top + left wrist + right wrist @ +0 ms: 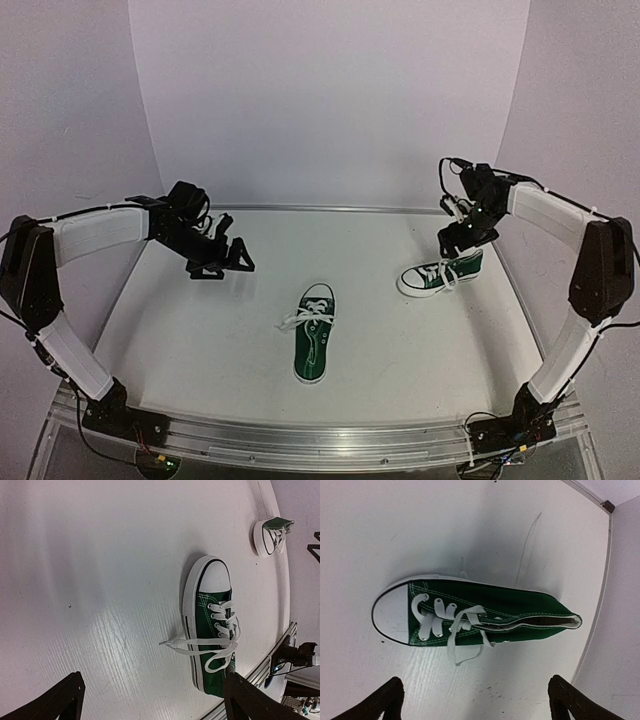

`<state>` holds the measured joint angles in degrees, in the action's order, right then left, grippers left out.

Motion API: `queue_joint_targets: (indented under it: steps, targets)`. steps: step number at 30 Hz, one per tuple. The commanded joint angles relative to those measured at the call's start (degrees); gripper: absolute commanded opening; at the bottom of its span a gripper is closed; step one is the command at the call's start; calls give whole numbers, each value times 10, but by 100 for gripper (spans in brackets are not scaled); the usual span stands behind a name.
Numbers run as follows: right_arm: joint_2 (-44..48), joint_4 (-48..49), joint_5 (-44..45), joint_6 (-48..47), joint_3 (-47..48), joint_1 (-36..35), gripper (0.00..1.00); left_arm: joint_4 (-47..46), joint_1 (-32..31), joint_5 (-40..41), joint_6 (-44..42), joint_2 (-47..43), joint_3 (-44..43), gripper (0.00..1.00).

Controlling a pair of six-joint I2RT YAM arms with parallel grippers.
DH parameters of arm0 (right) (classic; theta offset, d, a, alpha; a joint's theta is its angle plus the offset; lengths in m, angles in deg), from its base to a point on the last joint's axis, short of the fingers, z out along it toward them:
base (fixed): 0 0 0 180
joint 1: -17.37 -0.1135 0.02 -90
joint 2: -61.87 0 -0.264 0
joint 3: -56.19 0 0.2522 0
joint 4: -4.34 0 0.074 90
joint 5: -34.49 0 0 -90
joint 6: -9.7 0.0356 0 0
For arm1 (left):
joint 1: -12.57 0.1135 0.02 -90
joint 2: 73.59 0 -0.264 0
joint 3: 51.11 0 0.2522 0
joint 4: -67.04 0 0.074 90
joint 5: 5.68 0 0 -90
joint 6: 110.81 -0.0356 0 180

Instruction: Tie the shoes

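One green shoe (312,345) lies mid-table, white toe cap toward the far side. Its white laces (303,318) are loose and trail to the left. It also shows in the left wrist view (212,635), laces (187,643) spread on the table. The second shoe (440,273) lies at the right, toe pointing left, upright in the right wrist view (480,612), with a loose lace loop (462,642). My left gripper (225,266) is open and empty, well left of the middle shoe. My right gripper (452,240) is open, just above the second shoe.
The white table ends in a metal rail (320,435) at the near edge. Its right edge (597,600) runs close beside the second shoe. Flat white walls (330,100) close the back and sides. The second shoe shows far off in the left wrist view (271,536).
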<state>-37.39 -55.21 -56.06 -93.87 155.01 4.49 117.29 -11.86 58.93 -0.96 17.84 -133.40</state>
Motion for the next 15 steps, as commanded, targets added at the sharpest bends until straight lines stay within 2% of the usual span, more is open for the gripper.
queue_joint_targets:
  steps: [1, 10, 15]
  targets:
    - [-23, -30, 87, -99, 17, -1, 94, -6, 1, -15, -6, -22, -12, 100]
    - [-118, -46, 45, -187, 65, -1, 91, -8, 1, -58, -15, 9, -42, 100]
    - [-160, -37, 54, -201, 69, 0, 91, -6, 1, -58, -15, 4, -42, 100]
